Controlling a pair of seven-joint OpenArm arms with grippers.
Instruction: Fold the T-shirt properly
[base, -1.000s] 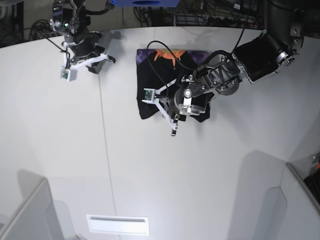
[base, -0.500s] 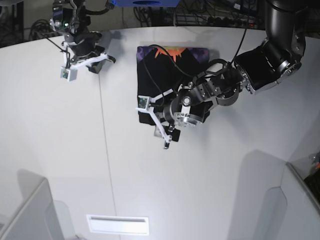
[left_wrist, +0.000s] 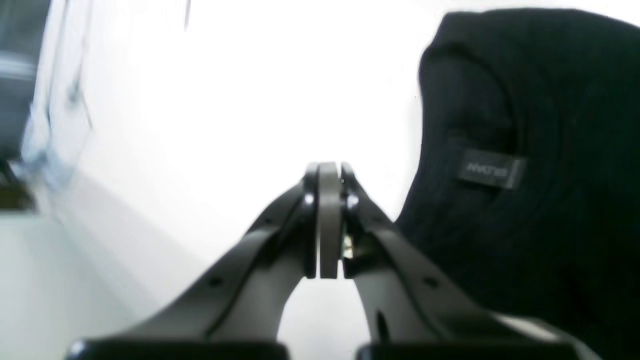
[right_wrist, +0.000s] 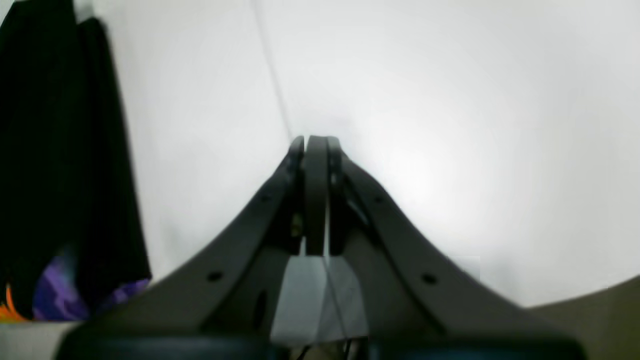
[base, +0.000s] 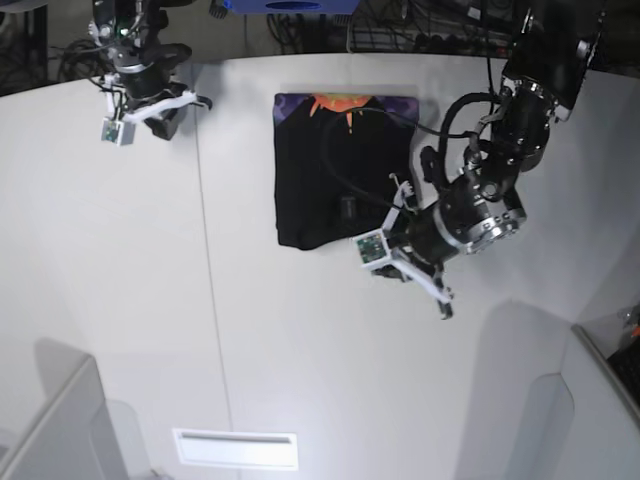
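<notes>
The black T-shirt (base: 340, 180) lies folded into a rectangle at the back middle of the white table, a strip of purple-and-orange print showing along its far edge. In the left wrist view its black cloth (left_wrist: 540, 125) fills the right side, with a small dark tag (left_wrist: 491, 169) facing up. My left gripper (base: 443, 308) hangs just off the shirt's front right corner, jaws shut on nothing (left_wrist: 328, 172). My right gripper (base: 203, 101) is at the far left back of the table, shut and empty (right_wrist: 315, 145), with the shirt's edge (right_wrist: 60, 150) to its side.
A thin seam (base: 212, 300) runs front to back across the white table (base: 120, 300). A white rectangular slot (base: 235, 449) sits near the front edge. Grey panels stand at the front left (base: 55, 430) and front right (base: 560, 400). Cables crowd the area behind the table.
My left gripper has come off the shirt's front edge and swung right and forward, opening and then closing empty. The right arm has shifted slightly back and left.
</notes>
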